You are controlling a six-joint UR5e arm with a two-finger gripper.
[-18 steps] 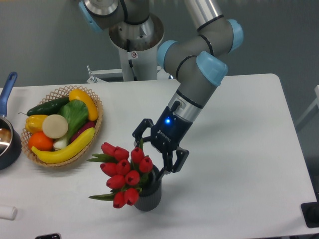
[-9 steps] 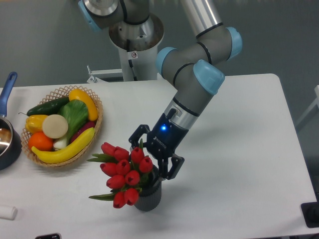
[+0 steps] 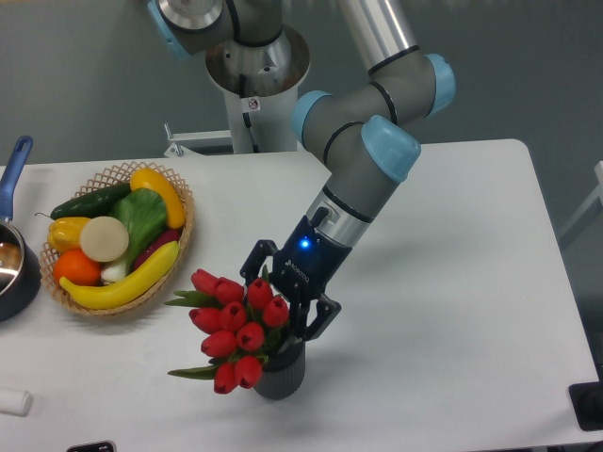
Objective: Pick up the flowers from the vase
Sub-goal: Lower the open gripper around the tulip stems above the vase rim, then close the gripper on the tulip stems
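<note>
The flowers (image 3: pixel 236 325), a bunch of red tulip buds with green leaves, stand in the small dark grey ribbed vase (image 3: pixel 281 374) near the table's front edge. The bunch leans to the left, over the vase's rim. My gripper (image 3: pixel 285 299) is open, its black fingers spread on either side of the top right of the bunch, just above the vase's mouth. The left finger (image 3: pixel 254 264) sits behind the buds and the right finger (image 3: pixel 323 315) is beside the rim. The stems are hidden inside the vase and behind the buds.
A wicker basket (image 3: pixel 179 250) with fruit and vegetables stands at the left. A dark pot with a blue handle (image 3: pixel 14 165) is at the left edge. A small white object (image 3: pixel 14 402) lies at the front left. The arm's base (image 3: pixel 254 66) is at the back.
My gripper has moved down and to the left, closer over the top of the bunch and the vase's mouth. It has stayed open. The flowers and vase have not moved.
</note>
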